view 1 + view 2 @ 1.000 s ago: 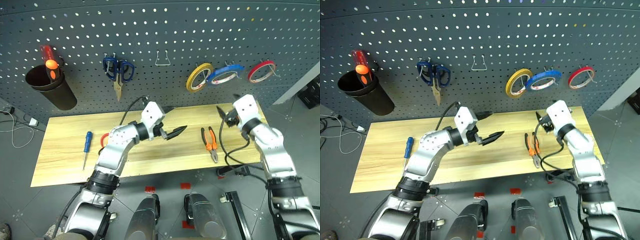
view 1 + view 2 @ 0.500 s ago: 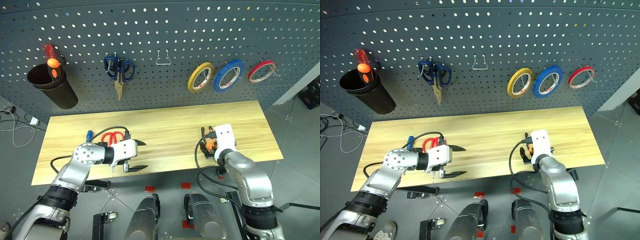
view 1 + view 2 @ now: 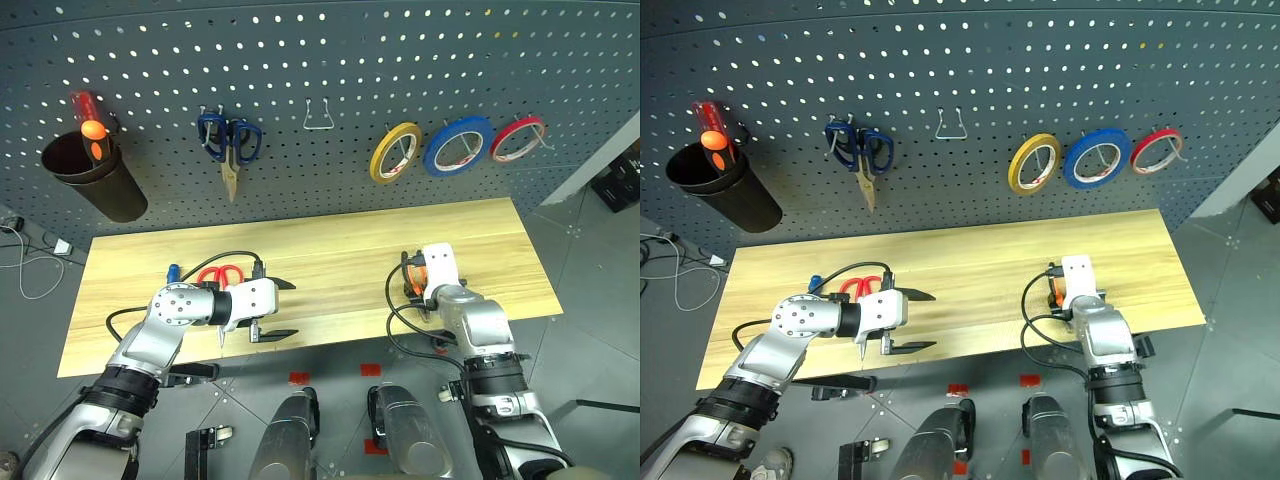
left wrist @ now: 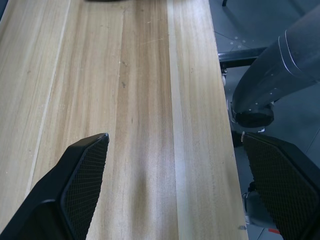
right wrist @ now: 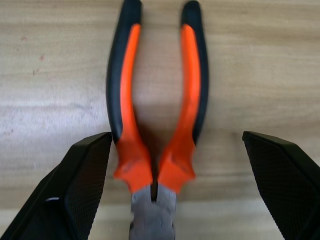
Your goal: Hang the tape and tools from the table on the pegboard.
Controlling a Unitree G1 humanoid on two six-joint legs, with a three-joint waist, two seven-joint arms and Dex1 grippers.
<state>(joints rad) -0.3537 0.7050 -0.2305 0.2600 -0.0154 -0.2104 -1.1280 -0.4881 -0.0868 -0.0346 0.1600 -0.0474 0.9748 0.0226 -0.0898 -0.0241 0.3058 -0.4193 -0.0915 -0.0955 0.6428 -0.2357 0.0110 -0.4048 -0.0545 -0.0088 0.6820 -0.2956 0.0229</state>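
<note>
The blue tape (image 3: 456,146) hangs on the pegboard (image 3: 330,90), between a yellow roll (image 3: 395,151) on its left and a red roll (image 3: 518,139) on its right. Further left on the board hang an empty metal hook (image 3: 318,115) and blue-handled scissors (image 3: 230,142), and at the far left a dark cup (image 3: 85,176) holds a red-and-orange-handled tool (image 3: 88,118).

On the tabletop (image 3: 320,250) the orange-and-black pliers (image 5: 156,125) lie flat near the right part of the front edge. The right gripper (image 5: 175,200) sits low over them with its fingers (image 5: 82,185) wide apart, one on each side of the handles, not touching them; in the right wrist view the grey nose of the pliers points toward the wrist and the handles run away from it.

The red-handled scissors (image 3: 222,274) lie on the left part of the tabletop, partly hidden behind the left arm, and the blue handle of the screwdriver (image 3: 172,271) shows just beside them to the left. The left gripper (image 3: 277,309) is near the front edge, pointing to the right, its fingers (image 4: 82,185) spread apart over bare wood and holding nothing.
</note>
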